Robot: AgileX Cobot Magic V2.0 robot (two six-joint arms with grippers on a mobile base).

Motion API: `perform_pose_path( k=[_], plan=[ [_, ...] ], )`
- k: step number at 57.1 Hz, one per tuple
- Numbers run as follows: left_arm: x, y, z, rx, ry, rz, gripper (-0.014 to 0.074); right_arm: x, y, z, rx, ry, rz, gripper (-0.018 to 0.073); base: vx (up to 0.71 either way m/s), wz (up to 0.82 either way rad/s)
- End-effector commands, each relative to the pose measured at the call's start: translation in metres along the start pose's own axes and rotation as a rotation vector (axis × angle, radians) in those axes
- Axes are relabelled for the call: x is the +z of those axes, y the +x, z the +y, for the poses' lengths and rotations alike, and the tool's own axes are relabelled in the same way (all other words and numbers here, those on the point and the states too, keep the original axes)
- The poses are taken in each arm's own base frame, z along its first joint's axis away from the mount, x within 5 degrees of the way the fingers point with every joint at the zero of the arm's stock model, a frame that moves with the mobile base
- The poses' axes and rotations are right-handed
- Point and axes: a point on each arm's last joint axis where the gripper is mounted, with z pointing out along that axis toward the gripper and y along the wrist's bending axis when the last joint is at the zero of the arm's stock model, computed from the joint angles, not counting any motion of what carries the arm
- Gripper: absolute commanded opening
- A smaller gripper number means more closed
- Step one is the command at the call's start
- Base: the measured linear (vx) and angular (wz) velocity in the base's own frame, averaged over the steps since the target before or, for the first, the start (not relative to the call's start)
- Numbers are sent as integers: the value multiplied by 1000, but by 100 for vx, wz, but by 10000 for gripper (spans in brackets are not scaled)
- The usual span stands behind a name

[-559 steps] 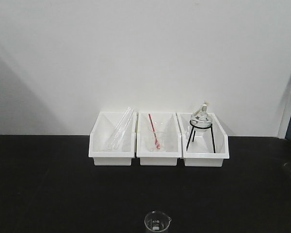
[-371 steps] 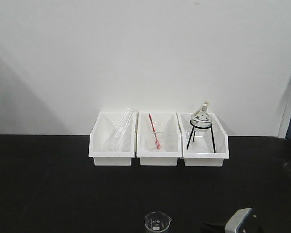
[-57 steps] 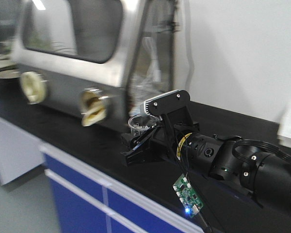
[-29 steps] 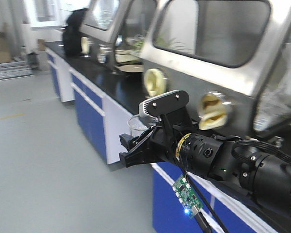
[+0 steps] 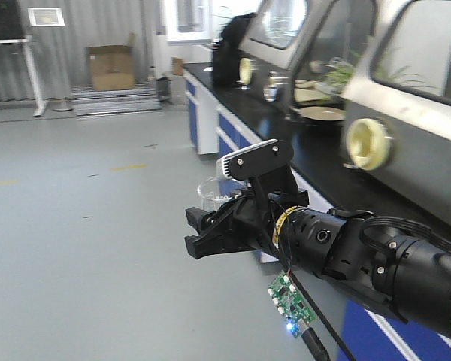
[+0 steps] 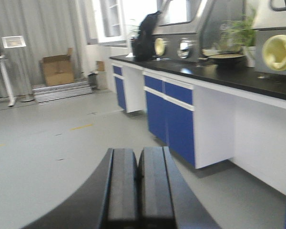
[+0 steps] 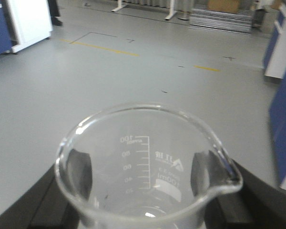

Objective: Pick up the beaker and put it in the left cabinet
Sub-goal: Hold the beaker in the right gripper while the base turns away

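One beaker (image 7: 148, 160) in right hand (image 5: 203, 232)

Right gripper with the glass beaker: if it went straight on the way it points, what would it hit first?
Nothing close, as far as shown: the right gripper, shut on the beaker, points over open grey floor. Depth is hard to judge.

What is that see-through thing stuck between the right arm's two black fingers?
The glass beaker, held between the fingers of the right gripper. The right wrist view shows it closest.
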Motion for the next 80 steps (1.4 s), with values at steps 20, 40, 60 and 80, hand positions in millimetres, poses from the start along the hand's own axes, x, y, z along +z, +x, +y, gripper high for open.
perform_pose_path(
  k=[20,40,60,80],
  plan=[
    [-1,-3,0,-11,-7,-87,1,-16,-32,0,-2,-24,-134,57,25,45],
    [-1,-3,0,-11,-7,-87,1,-16,-32,0,-2,-24,-134,57,36,36],
    [-1,-3,0,-11,-7,-87,1,-16,-32,0,-2,-24,-135,57,46,16],
    [-1,-3,0,-11,-7,-87,1,-16,-33,1,-2,-27,-139,57,53,4]
  ],
)
